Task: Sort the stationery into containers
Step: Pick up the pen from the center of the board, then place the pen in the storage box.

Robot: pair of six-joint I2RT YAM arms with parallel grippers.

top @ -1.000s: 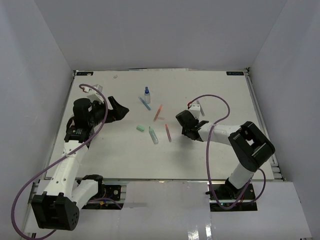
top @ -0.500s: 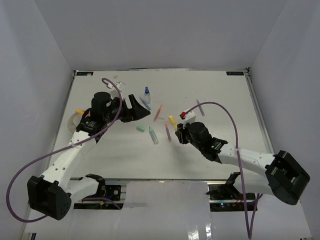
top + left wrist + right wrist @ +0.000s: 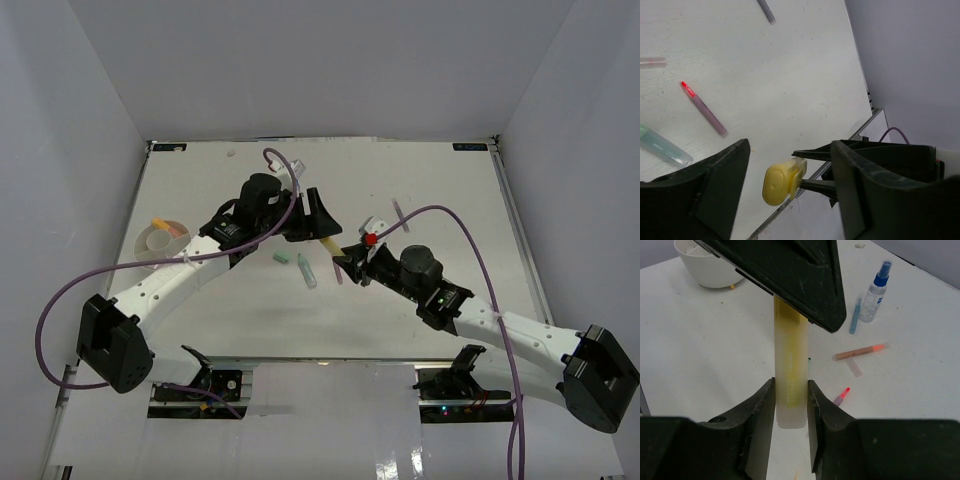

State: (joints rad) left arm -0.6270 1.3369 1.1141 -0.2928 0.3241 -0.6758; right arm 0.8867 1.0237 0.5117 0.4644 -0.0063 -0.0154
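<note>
Passing yellow marker (image 3: 789, 357) mid-air.
My right tool (image 3: 790, 390) grips it, left tool (image 3: 789, 150) open round its end; releasing early drops it.

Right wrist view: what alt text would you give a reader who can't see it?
The right hand grips a yellow marker, whose far end is hidden behind the black left hand. Behind them on the white table are a white dish, a blue-capped bottle, a blue pen, an orange pen and a red-tipped pen.
</note>
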